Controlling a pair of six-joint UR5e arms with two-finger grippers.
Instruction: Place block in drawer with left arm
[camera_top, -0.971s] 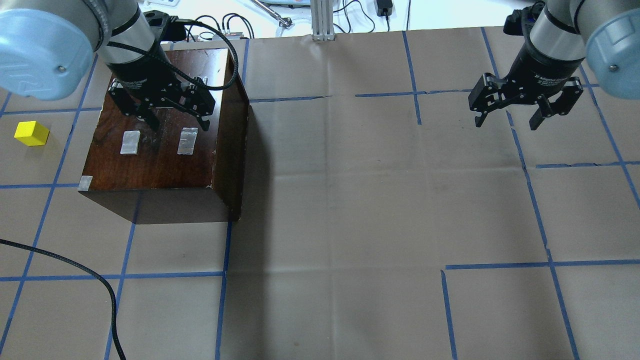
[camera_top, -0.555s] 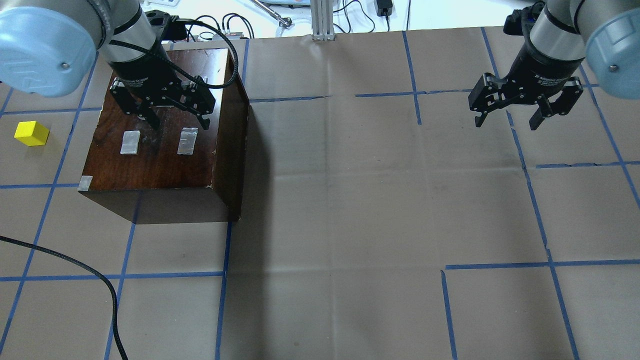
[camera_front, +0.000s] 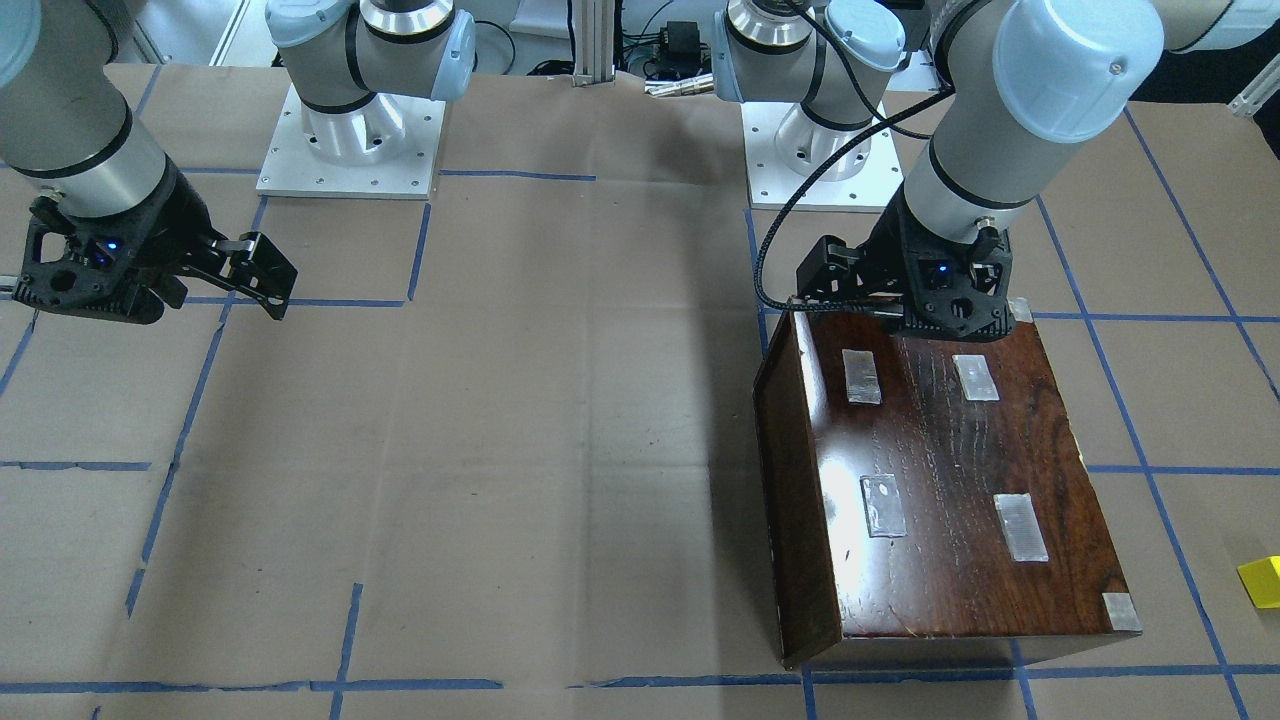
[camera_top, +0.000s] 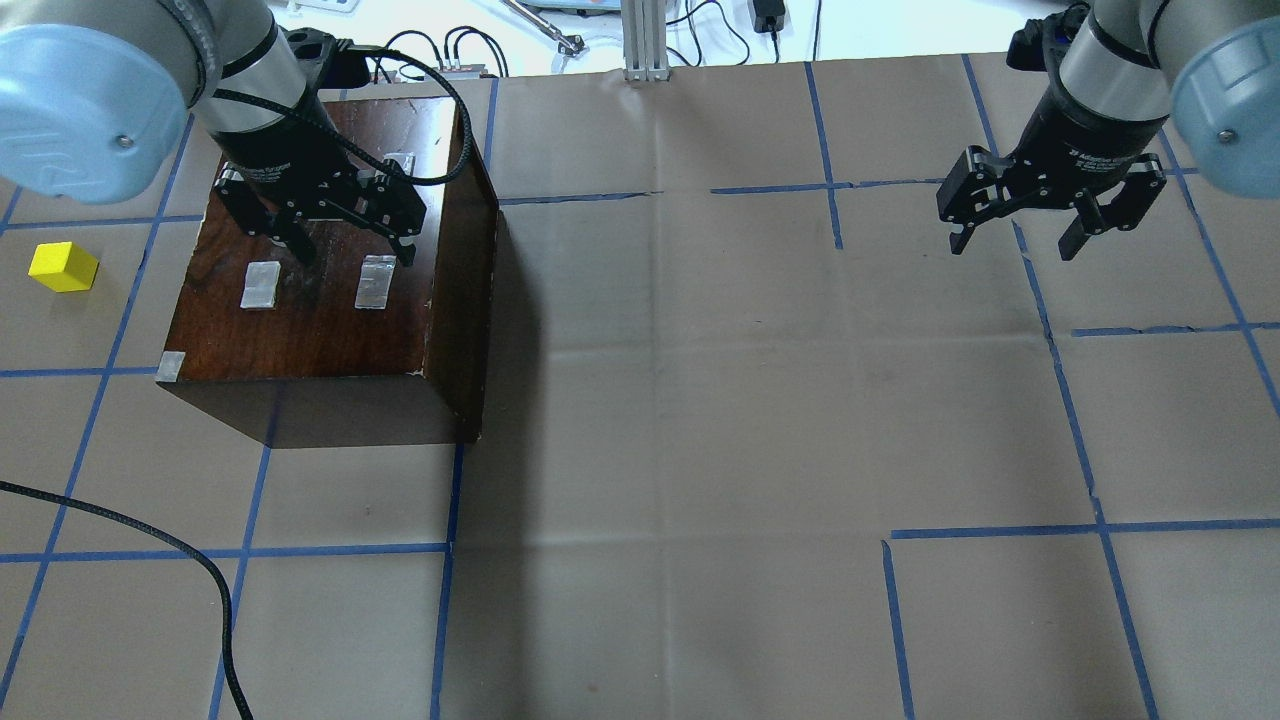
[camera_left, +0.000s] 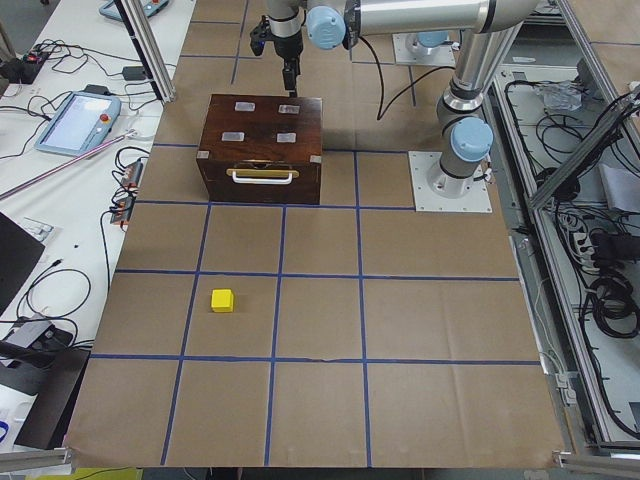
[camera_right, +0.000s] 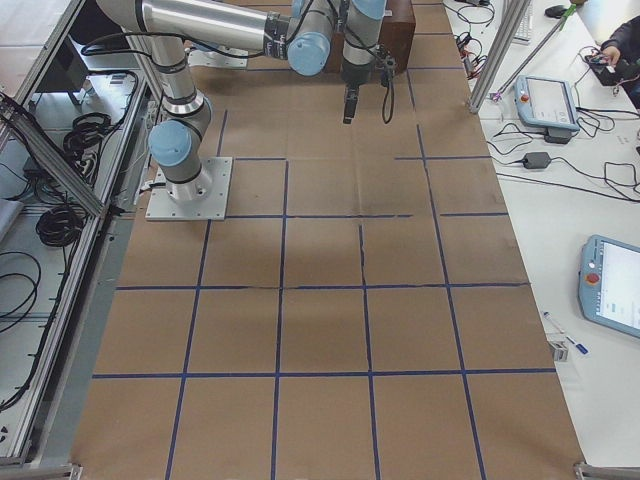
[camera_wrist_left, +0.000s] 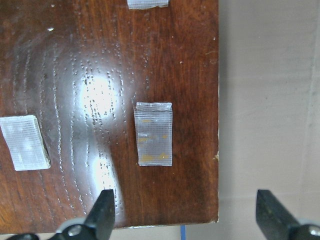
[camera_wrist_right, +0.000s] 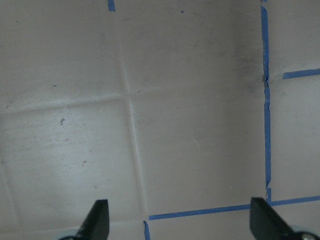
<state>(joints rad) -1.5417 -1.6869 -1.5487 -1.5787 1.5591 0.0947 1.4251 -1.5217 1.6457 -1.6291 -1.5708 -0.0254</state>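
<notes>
The yellow block (camera_top: 63, 267) lies on the table left of the dark-brown box (camera_top: 320, 310); it also shows in the front view (camera_front: 1262, 582) and in the exterior left view (camera_left: 222, 299). The drawer is shut inside the box; only the box's front with a pale handle (camera_left: 262, 176) shows. My left gripper (camera_top: 352, 252) hangs open and empty over the rear part of the box top, apart from the block. Its wrist view shows the open gripper (camera_wrist_left: 186, 220) above the glossy top (camera_wrist_left: 100, 75). My right gripper (camera_top: 1012, 245) is open and empty over bare table at the far right.
Several grey tape patches (camera_top: 377, 282) are stuck on the box top. A black cable (camera_top: 200, 560) hangs from my left arm above the table. Both arm bases (camera_front: 350, 140) stand at the robot's edge. Blue tape lines (camera_top: 1060, 400) grid the brown table cover.
My left gripper has shifted slightly over the box top and stays open. The block, the box and my right arm have not moved.
</notes>
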